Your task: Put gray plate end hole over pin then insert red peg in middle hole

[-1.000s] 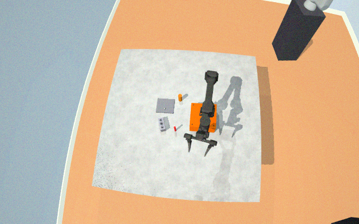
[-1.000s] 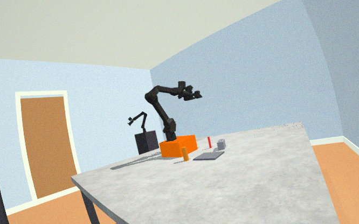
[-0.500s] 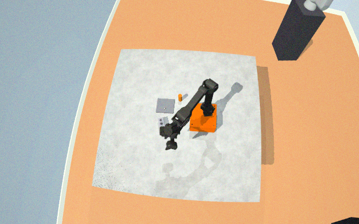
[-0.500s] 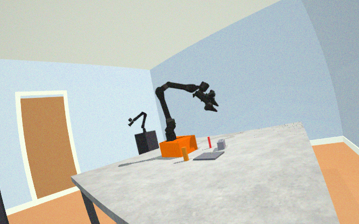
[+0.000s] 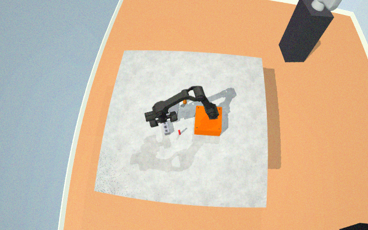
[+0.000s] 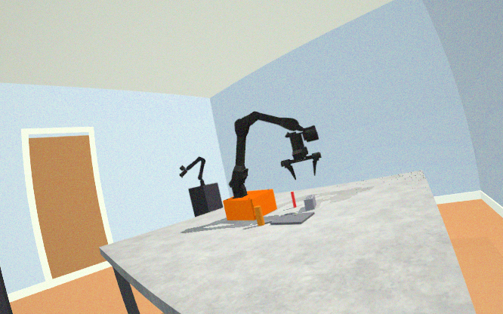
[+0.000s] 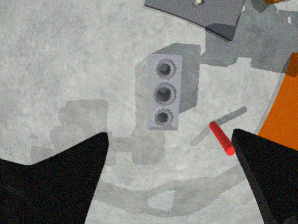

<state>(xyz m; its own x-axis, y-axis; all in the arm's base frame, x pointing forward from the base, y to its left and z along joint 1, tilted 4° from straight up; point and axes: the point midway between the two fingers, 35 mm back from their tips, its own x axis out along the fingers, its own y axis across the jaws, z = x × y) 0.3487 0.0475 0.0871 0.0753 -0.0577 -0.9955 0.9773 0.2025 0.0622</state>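
The gray plate point(image 5: 165, 125) point(image 6: 308, 203) point(image 7: 152, 107) is a thick block with three holes in a row, resting on the table apart from the base. The base point(image 5: 174, 109) point(image 6: 291, 219) point(image 7: 190, 12) is a flat dark gray square, partly hidden by the arm in the top view. Its small pale pin point(image 7: 199, 2) shows at the wrist view's top edge. The red peg point(image 5: 179, 132) point(image 6: 293, 199) point(image 7: 222, 137) stands upright on the table beside the plate. My gripper point(image 6: 304, 177) point(image 7: 172, 137) is open and empty, pointing down high above the table near the plate and peg.
The orange box point(image 5: 205, 125) point(image 6: 263, 201) point(image 7: 282, 110) under the arm stands near the peg. An orange cylinder point(image 5: 184, 101) point(image 6: 259, 216) stands upright beside the base, on the side toward the box. Arm shadows fall across the table.
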